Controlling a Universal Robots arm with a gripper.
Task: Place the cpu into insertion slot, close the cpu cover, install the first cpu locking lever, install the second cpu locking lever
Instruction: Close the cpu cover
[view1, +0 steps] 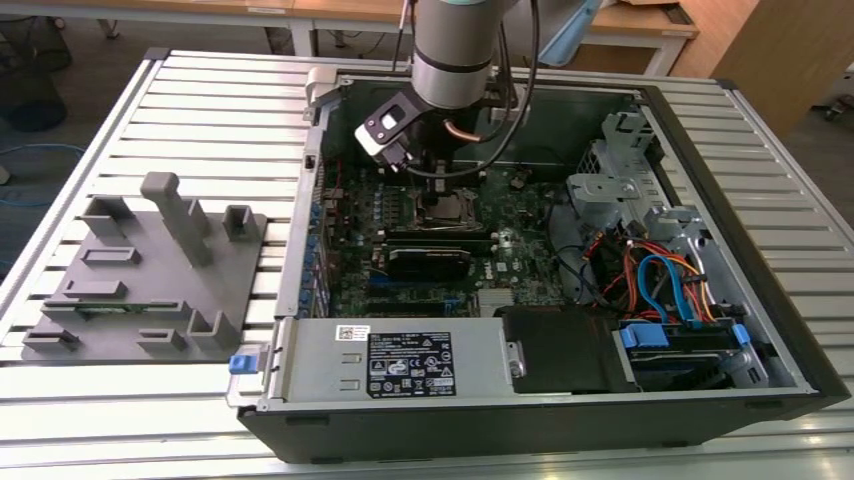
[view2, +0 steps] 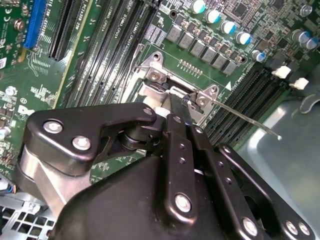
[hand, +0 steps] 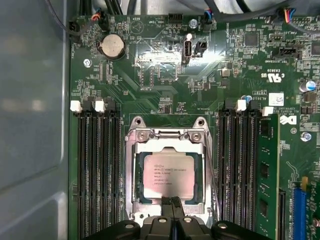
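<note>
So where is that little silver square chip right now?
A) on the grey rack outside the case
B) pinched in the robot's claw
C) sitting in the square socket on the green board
C: in the first wrist view the cpu lies flat in the insertion slot, with the gripper at its edge, not holding it.

In the exterior view we look down from high and well back on the open computer case (view1: 534, 425). Both wrist views hang close over the motherboard (hand: 150, 60), the first facing it squarely, the second aslant; all three views share the insertion slot (view1: 445, 207) (view2: 155, 75) (hand: 131, 175)
</note>
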